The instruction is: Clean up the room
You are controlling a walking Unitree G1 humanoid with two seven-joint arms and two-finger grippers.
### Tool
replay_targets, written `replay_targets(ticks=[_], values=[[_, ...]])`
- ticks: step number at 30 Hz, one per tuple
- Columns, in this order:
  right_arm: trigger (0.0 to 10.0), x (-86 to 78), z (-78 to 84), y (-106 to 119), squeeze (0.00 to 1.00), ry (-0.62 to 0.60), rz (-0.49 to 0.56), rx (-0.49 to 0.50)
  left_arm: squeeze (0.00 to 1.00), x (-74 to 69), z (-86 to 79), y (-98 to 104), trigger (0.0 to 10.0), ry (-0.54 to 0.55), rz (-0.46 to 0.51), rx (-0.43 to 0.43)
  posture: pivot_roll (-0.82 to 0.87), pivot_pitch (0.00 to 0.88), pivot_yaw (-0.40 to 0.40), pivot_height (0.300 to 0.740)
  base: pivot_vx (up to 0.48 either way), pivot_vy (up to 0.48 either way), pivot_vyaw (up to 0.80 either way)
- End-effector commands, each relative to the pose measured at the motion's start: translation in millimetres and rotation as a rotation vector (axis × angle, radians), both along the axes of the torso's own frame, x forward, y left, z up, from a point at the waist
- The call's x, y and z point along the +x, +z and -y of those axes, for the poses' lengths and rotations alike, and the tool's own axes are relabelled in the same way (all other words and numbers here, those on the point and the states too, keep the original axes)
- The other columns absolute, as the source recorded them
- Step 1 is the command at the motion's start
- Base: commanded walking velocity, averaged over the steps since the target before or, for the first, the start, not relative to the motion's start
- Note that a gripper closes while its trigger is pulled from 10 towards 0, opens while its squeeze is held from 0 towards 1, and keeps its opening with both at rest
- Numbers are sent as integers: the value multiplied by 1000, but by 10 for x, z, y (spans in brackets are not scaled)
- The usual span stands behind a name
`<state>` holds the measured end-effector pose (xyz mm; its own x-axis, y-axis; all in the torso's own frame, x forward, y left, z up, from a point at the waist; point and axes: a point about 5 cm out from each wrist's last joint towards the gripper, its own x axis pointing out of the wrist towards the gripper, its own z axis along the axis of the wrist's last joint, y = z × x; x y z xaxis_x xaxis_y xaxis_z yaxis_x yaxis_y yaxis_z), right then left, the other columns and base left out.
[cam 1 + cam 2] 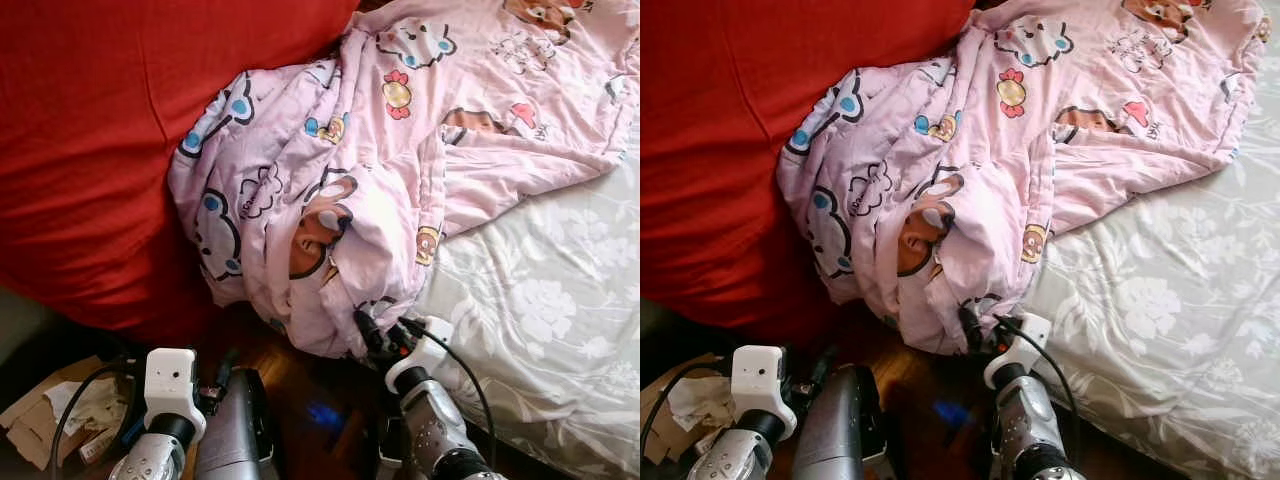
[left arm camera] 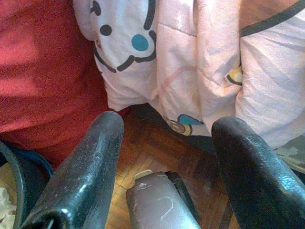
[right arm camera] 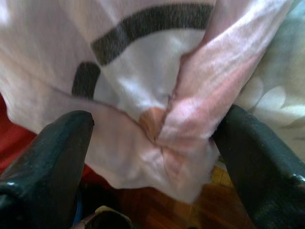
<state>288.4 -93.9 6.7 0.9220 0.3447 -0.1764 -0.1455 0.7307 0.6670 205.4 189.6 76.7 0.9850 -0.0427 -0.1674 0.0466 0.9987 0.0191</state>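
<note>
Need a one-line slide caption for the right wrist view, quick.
Right pincer open around the hanging edge of the pink cartoon-print quilt, above the wooden floor.

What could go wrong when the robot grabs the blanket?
The right gripper is open around one small fold of the pink cartoon blanket, so the fold might slip out. The bunched blanket hangs off the bed; pulling could drop it onto the wood floor. It also lies against the red cover, which may drag along.
</note>
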Motion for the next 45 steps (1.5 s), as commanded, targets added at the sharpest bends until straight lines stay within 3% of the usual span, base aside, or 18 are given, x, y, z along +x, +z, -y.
replay_targets(ticks=[1,2,3,5,6,30,40,45], values=[[10000,-128,-1,-125,0,0,-49,11,0,-70,-33,-78,10000,8,-46,19,95,343,-7,601,0,0,0],[8627,-150,20,-151,0,-11,-62,17,0,-66,-30,-79,10000,3,-46,24,92,341,-6,601,0,0,0],[8627,-150,20,-151,0,-11,-62,17,0,-66,-30,-79,10000,3,-46,24,92,341,-6,601,0,0,0],[1098,-162,38,-164,0,-18,-67,18,0,-64,-21,-77,10000,-8,-45,35,92,341,-6,601,0,0,0],[0,-164,53,-168,0,-28,-69,23,0,-65,-17,-78,10000,-10,-45,35,92,341,-6,601,0,0,0],[0,-159,140,-178,0,-71,-77,26,0,-94,-15,-114,10000,-7,-57,37,91,334,-8,601,0,0,0],[0,-108,176,-144,0,-75,-71,14,0,-17,8,-124,10000,-11,-48,34,87,310,-13,601,0,0,0],[0,1,265,-31,0,-117,-13,-17,0,89,13,-126,10000,-10,-32,34,77,276,-18,601,0,0,0]])
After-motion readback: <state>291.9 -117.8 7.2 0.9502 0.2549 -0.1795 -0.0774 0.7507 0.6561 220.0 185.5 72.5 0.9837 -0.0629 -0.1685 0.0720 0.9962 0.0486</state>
